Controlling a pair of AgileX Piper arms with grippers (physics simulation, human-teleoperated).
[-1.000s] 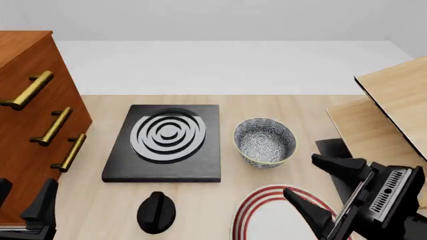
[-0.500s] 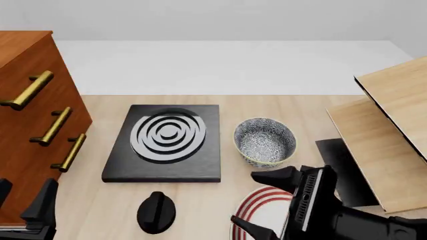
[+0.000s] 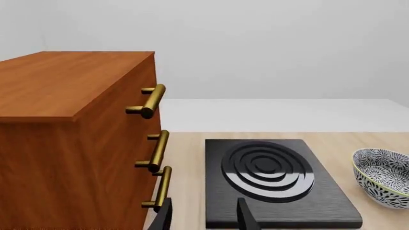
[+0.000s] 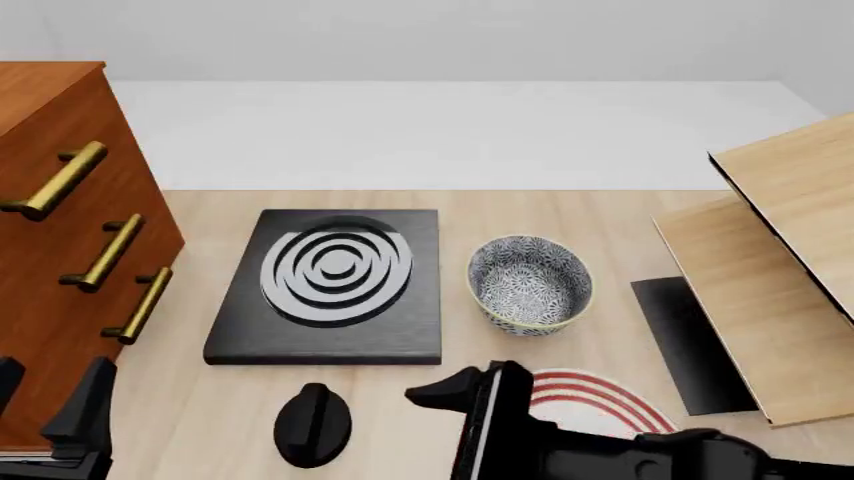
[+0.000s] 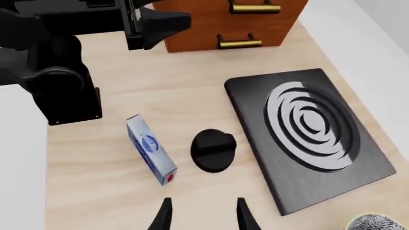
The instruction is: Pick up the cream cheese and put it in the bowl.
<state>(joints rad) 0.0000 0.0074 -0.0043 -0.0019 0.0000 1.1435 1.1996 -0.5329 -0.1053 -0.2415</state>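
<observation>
Right wrist view looks down the fingers of the right gripper (image 5: 201, 215), whose two black tips stand apart with nothing between them, onto the small flat silver-grey cream cheese box (image 5: 150, 149), lying on its broad face on the pale wooden table (image 5: 96, 191). The box sits just beside the black round knob (image 5: 213, 150), apart from it, and near the base of the left arm, whose left gripper (image 5: 153, 21) shows with its fingers spread and empty, parked by the brown wooden drawer cabinet with brass handles (image 3: 76, 143), likely kept out of the way. A blue round logo and a red patch show on the box; no lettering is readable. In the front view the box cannot be seen; the right arm crosses low over the white plate with red rings (image 4: 594, 395), which suggests an approach toward the box at the near edge. The small deep bowl with dense blue-and-white leafy pattern and yellowish rim (image 4: 530, 283) stands empty beside the black square stove plate with grey concentric rings (image 4: 334, 285), well apart from the box, so a lift and carry past the knob seems needed. Grasp not yet made.
</observation>
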